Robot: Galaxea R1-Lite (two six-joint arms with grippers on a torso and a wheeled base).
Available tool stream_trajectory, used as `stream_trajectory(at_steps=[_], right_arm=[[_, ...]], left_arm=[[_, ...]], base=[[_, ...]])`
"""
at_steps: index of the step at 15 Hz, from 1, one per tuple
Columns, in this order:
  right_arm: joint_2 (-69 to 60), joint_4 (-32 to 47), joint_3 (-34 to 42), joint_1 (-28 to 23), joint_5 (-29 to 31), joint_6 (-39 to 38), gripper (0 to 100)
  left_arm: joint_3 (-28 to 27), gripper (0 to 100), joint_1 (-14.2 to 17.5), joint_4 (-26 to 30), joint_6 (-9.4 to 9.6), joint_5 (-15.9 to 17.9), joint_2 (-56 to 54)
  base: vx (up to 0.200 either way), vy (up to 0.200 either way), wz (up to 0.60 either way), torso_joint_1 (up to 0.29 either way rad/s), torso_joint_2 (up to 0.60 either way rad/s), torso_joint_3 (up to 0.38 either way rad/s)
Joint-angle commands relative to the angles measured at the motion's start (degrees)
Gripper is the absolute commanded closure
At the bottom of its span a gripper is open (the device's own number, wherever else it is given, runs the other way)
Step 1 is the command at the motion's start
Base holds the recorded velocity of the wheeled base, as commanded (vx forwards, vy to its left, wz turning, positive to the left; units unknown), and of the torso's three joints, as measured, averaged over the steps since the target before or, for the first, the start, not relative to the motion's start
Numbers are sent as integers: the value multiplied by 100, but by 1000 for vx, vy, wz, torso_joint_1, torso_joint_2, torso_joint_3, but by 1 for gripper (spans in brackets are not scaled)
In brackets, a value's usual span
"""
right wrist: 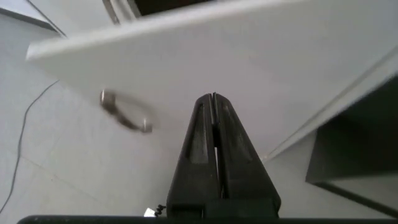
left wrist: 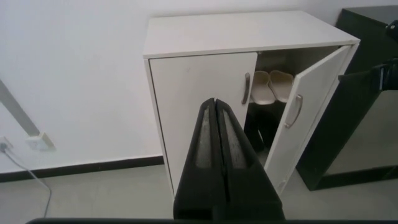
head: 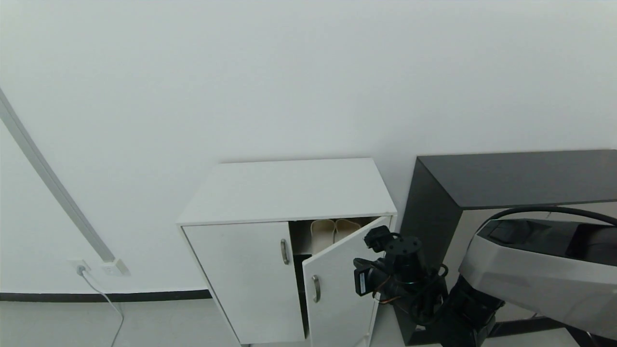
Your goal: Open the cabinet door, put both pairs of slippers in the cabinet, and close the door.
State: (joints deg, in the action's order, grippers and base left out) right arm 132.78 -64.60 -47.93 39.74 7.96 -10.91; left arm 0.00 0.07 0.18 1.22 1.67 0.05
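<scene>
The white cabinet [head: 289, 190] stands against the wall with its left door [head: 241, 279] shut and its right door [head: 340, 289] ajar, hinged on the far right side. In the head view a pair of pale slippers [head: 333, 231] shows through the gap at the top, side by side on the upper shelf. The left wrist view shows them too, and also the space under the shelf, which is too dark to tell what lies there. The right arm [head: 400, 274] sits at about four o'clock of the cabinet, close by the outer face of the open door. The right wrist view adds that the right gripper [right wrist: 214, 98] is clenched, fingers pressed together on nothing. It points at the door's face, near the metal handle [right wrist: 126, 116], though whether it touches the panel I cannot tell. The left gripper [left wrist: 214, 102] is likewise clamped shut and empty, held well back and facing the cabinet's front. A dark table [head: 511, 176] stands at the cabinet's three o'clock, and a wall socket [head: 79, 266] with a cable sits at its eight o'clock.
</scene>
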Motion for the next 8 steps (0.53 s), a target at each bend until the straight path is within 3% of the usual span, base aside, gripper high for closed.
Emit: stream_trajectory(at_steps=[1, 8], right_arm=[[90, -9, -58, -1, 4, 1, 100], [196, 35, -445, -107, 4, 19, 100]], left_arm=[[0, 100, 1, -1, 1, 0, 4], [0, 100, 1, -1, 1, 0, -5]], base=[[0, 0, 0, 0, 0, 0], [0, 0, 0, 0, 0, 0]])
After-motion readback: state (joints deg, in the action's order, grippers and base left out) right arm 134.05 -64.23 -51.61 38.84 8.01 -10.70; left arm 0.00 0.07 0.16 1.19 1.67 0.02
